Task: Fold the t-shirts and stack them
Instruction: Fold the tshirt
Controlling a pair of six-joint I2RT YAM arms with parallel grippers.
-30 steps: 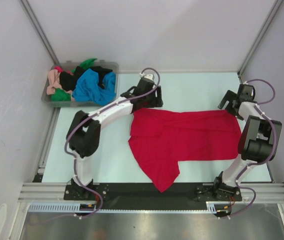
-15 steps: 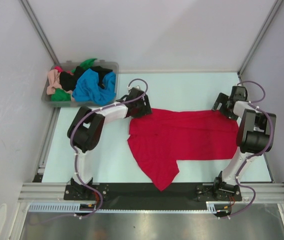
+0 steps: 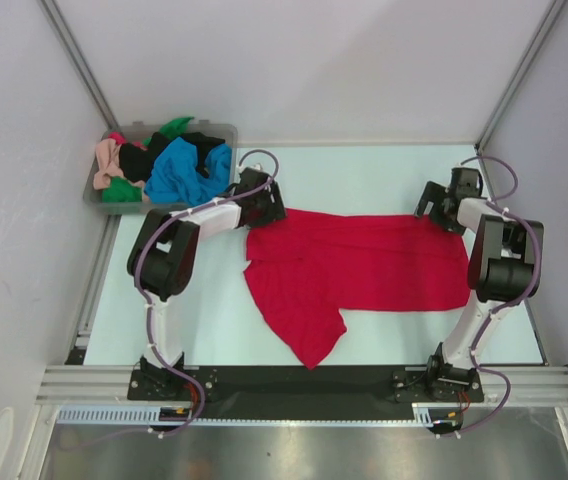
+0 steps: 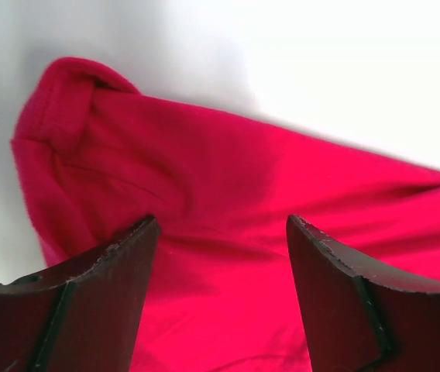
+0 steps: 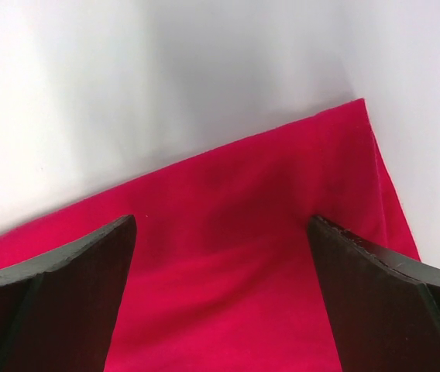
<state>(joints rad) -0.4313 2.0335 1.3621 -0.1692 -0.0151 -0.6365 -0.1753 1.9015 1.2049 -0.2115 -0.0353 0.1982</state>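
1. The left end effector [image 4: 221,225] has its two dark fingers [image 4: 104,294] spread apart. Nothing is pinched between them.
2. In the left wrist view the gap between those fingers looks onto the large bright red cloth t-shirt [image 4: 228,178]. A rolled, folded-over corner of the shirt lies up and to the left of the fingers.
3. From above, the left end effector [image 3: 261,207] sits at the far left corner of the red t-shirt [image 3: 354,265]. Its tips may be resting on the cloth, but the view is too poor to be sure.
4. The right end effector [image 5: 221,221] is spread wide, with nothing between its fingers [image 5: 57,302].
5. In the right wrist view the gap frames a flat corner of the red t-shirt [image 5: 243,232], with bare surface beyond it.
6. From above, the right end effector [image 3: 434,205] is at the shirt's far right corner.
7. The red t-shirt lies spread across the middle of the pale worktop [image 3: 364,170] between the two arms. One flap reaches toward the near edge.
8. At the far left, just beside the left end effector, stands a clear grey plastic bin [image 3: 226,130].
9. The bin holds crumpled shirts: a blue t-shirt [image 3: 189,170], a black t-shirt [image 3: 144,160], a green t-shirt [image 3: 176,127] and a peach-pink t-shirt [image 3: 107,155].
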